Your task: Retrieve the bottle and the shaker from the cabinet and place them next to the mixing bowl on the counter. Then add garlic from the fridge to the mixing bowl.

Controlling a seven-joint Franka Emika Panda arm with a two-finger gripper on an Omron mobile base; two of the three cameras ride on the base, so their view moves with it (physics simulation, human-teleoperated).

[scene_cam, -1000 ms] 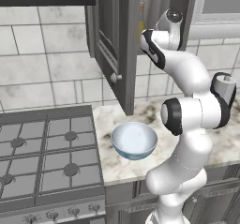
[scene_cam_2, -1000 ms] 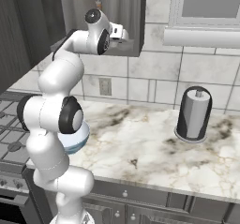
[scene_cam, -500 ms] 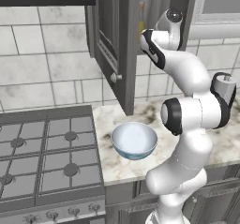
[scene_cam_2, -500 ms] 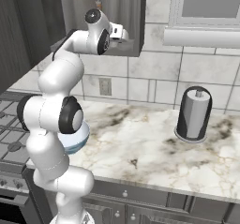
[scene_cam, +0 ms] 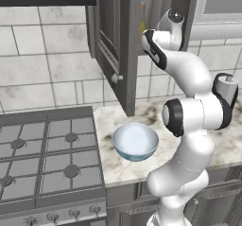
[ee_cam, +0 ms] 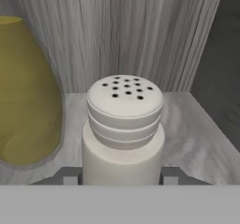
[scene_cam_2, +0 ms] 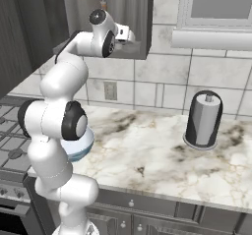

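Observation:
In the hand view, a white shaker (ee_cam: 124,129) with a holed lid stands upright on the cabinet shelf. My gripper (ee_cam: 121,176) is shut on it, with a dark fingertip (ee_cam: 70,175) pressed against each side of its base. A yellow bottle (ee_cam: 26,92) stands just to the shaker's left. Seen from the left base view, the arm reaches up into the open cabinet, and the bottle (scene_cam: 142,19) shows beside the hand. The pale blue mixing bowl (scene_cam: 135,141) sits on the marble counter below and shows partly behind the arm (scene_cam_2: 84,141). The garlic and the fridge are out of view.
The open cabinet door (scene_cam: 111,40) hangs out over the counter's left end, above the bowl. A gas stove (scene_cam: 42,154) lies left of the counter. A paper towel holder (scene_cam_2: 203,120) stands at the back right. A window sill (scene_cam_2: 211,37) juts out right of the cabinet.
The fingers have closed in from wide open onto the shaker's sides. The arm and base have held still.

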